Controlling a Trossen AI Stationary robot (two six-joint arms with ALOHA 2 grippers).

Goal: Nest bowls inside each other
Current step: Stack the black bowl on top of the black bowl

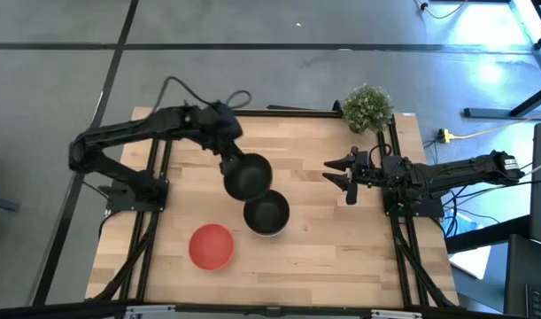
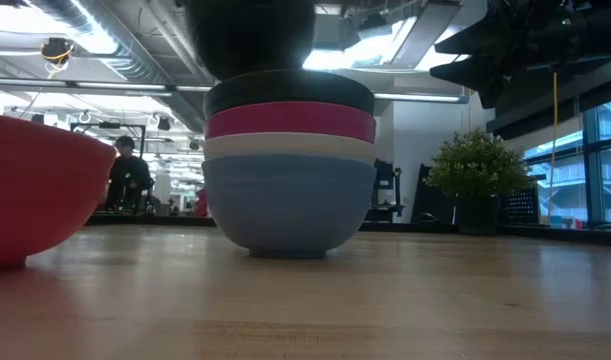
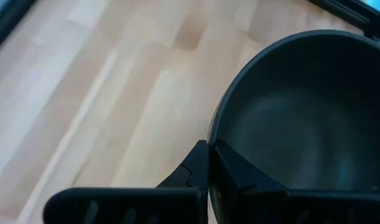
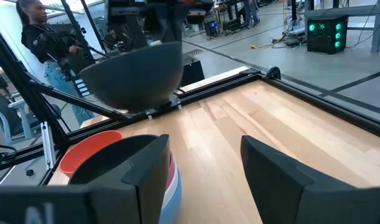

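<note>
Bowls first: left gripper [image 1: 227, 164] is pinching the black bowl's [image 1: 247, 176] rim, hanging it just off-centre above the stack [image 1: 266, 213] — dropping now risks it tipping. Right gripper [image 1: 341, 175] is waiting half open; red bowl [image 1: 211, 245] is sitting nearby.

Matt black plastic bowl [image 1: 248, 175], smooth red plastic bowl [image 1: 211, 245], pale wood-plank table [image 1: 323, 239] w/ slight sheen

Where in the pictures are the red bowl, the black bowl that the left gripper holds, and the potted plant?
red bowl [image 1: 211, 245], high view, middle of its inside.
held black bowl [image 1: 248, 176], high view, its inside, gripped at the rim by the left gripper [image 1: 227, 165].
potted plant [image 1: 368, 106], high view, its leaves.
</note>
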